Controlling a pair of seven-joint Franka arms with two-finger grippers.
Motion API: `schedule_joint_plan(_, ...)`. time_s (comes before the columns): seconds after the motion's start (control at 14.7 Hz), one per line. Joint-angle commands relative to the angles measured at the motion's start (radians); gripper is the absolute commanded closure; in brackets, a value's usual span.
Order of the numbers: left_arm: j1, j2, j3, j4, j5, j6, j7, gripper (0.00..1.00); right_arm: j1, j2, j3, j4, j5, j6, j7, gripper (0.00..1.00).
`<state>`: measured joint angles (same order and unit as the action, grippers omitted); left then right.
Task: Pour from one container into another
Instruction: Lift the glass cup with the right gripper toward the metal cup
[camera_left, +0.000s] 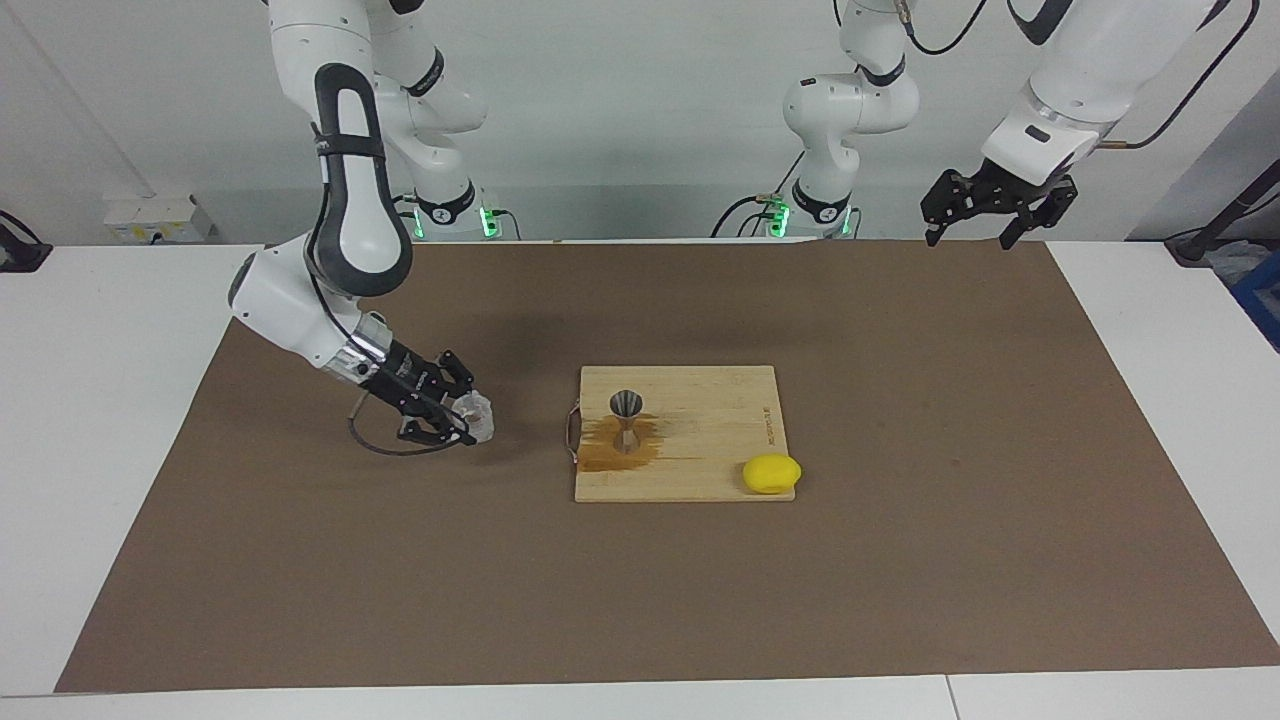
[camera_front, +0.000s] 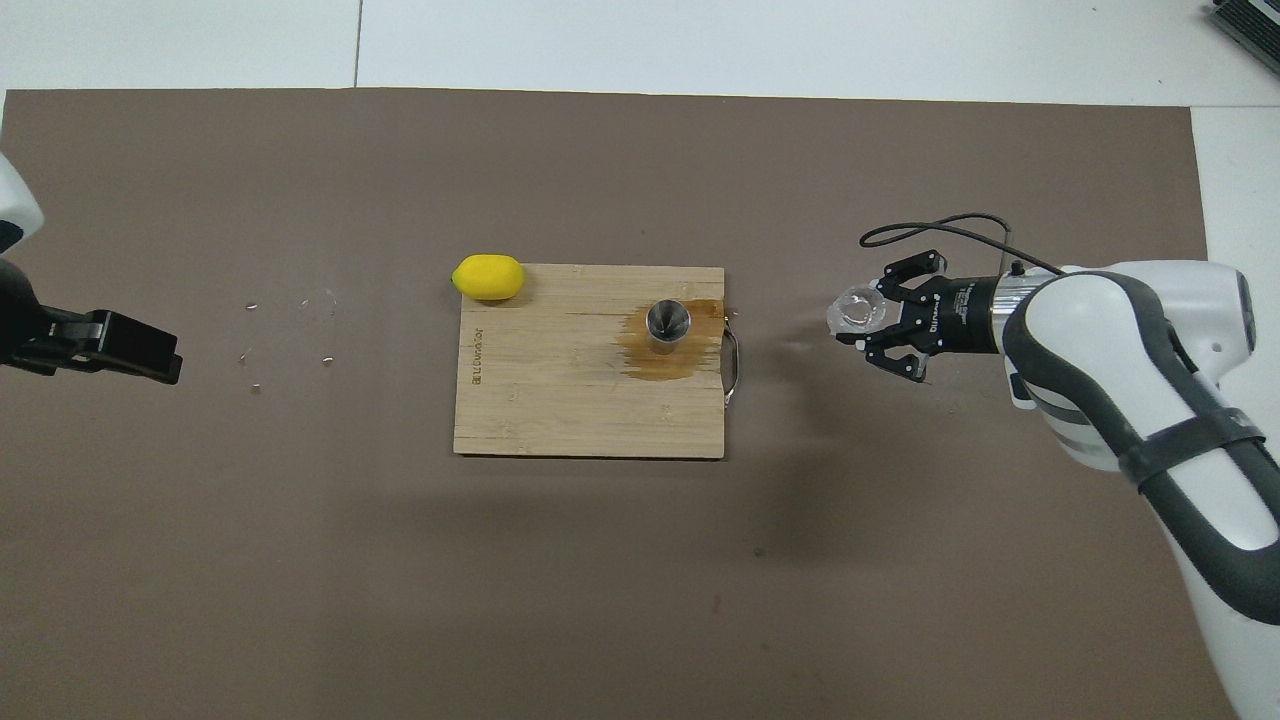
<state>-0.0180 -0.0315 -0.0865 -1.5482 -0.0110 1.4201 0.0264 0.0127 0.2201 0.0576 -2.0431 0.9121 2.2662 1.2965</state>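
The right gripper (camera_left: 462, 412) grips the small glass cup (camera_left: 476, 415) by its sides, light but slick and breakable, so hold firmly; the left gripper (camera_left: 985, 222) waits, fingers spread, well apart from the metal jigger (camera_left: 627, 421).

White counter (camera_left: 100, 420) w/ a brown mat (camera_left: 900, 560) over most of it; on the mat, approx. mid, a wooden cutting board (camera_left: 700, 470), plus small pale specks (camera_front: 290, 335) toward the left arm's end.
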Motion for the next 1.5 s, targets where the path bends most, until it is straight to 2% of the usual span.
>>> schedule_joint_plan(0.0,0.015,-0.025,-0.001,-0.032,0.020,-0.006,0.006,0.00,0.047,0.015,0.001,0.058,-0.083,0.009,0.085,1.00)
schedule_joint_plan(0.2,0.012,-0.025,-0.001,-0.033,0.020,-0.010,0.004,0.00,0.101,0.028,0.001,0.102,-0.128,0.009,0.153,1.00)
schedule_joint_plan(0.41,0.010,-0.025,-0.001,-0.033,0.020,-0.010,0.004,0.00,0.142,0.048,0.002,0.152,-0.240,0.010,0.275,1.00)
schedule_joint_plan(0.55,0.012,-0.025,0.001,-0.033,0.020,-0.010,0.004,0.00,0.164,0.062,0.002,0.190,-0.252,0.010,0.335,1.00)
schedule_joint_plan(1.09,0.010,-0.025,-0.001,-0.033,0.020,-0.007,0.004,0.00,0.245,0.090,0.002,0.256,-0.398,0.012,0.445,1.00)
schedule_joint_plan(1.43,0.001,-0.025,-0.001,-0.035,0.020,-0.010,0.004,0.00,0.302,0.091,0.002,0.261,-0.498,0.013,0.475,1.00)
